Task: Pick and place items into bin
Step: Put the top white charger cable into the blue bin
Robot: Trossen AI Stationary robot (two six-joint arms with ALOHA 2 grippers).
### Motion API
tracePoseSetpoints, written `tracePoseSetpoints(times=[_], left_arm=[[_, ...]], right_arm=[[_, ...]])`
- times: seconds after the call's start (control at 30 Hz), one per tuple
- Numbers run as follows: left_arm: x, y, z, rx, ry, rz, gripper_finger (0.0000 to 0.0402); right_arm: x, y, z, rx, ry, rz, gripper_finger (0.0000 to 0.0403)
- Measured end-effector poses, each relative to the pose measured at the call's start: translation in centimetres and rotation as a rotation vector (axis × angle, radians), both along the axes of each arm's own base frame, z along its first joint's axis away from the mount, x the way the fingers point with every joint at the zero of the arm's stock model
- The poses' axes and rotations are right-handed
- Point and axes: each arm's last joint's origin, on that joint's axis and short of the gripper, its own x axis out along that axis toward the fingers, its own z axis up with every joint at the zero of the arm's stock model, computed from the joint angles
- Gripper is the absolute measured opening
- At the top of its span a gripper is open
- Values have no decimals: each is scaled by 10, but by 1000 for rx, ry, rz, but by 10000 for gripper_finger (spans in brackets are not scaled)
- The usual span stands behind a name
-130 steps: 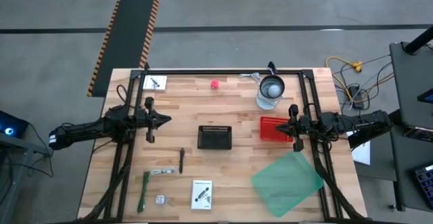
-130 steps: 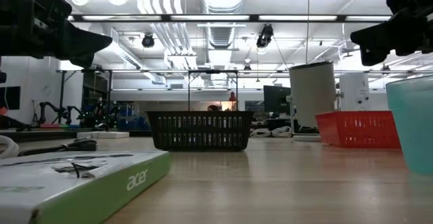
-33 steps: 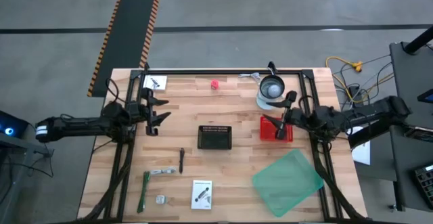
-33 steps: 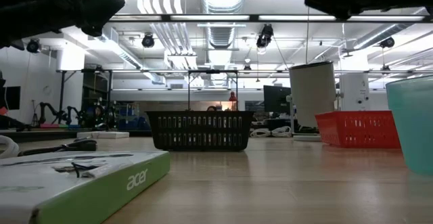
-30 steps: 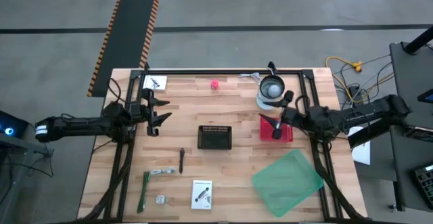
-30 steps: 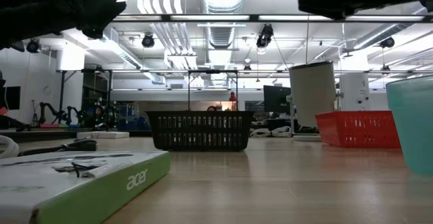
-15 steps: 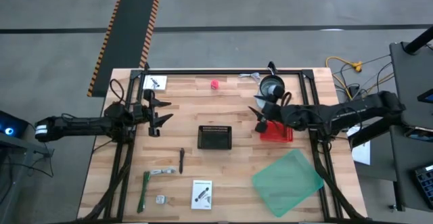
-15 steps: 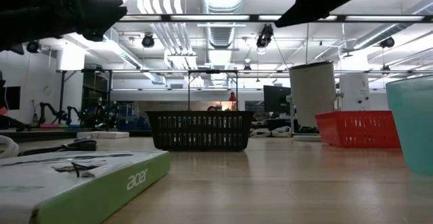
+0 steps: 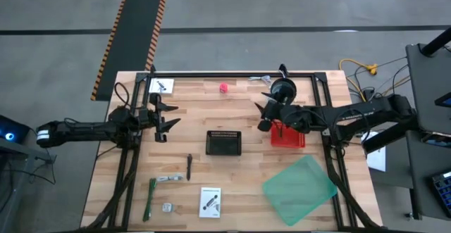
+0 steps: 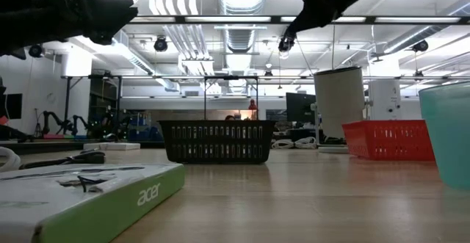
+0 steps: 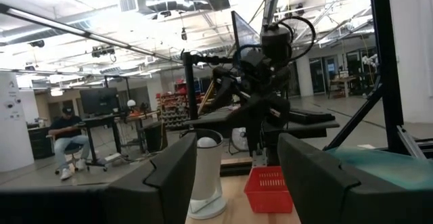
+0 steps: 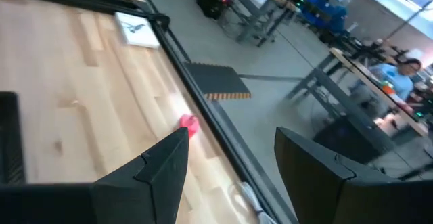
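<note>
Wooden table [image 9: 232, 184] lying cluttered, both grippers hovering with nothing held.
Left gripper [image 9: 167, 119] and right gripper [image 9: 262, 115] are gaping, flanking the black bin [image 9: 223, 142].

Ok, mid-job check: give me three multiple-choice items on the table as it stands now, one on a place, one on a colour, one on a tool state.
1. Where does the black basket stand?
A. near the table's middle
B. on the green sheet
C. inside the red basket

2. What colour is the small cube near the table's far edge?
A. blue
B. pink
C. yellow

3. How is the right tool?
A. shut on the dark stick
B. shut on a white card
C. open and empty, in the air between the black basket and the red basket

Key: 1 A, the high view shows it alone on bare wood near the centre. 2 B, it shows pink in the high view and the right wrist view. 3 C, the right wrist view shows its fingers apart with nothing between them.
</note>
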Motion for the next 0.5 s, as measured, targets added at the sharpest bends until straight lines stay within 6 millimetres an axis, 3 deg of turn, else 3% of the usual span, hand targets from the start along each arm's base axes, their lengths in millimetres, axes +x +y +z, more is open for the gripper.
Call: tracePoseSetpoints(times=[0.33,0.5], left_arm=[[0,0,0,0,1,0,192],[0,0,-1,-1,1,1,192]], right_arm=[[11,-24,19,53,148,-123,205],[25,-34,27,59,212,-156,205]])
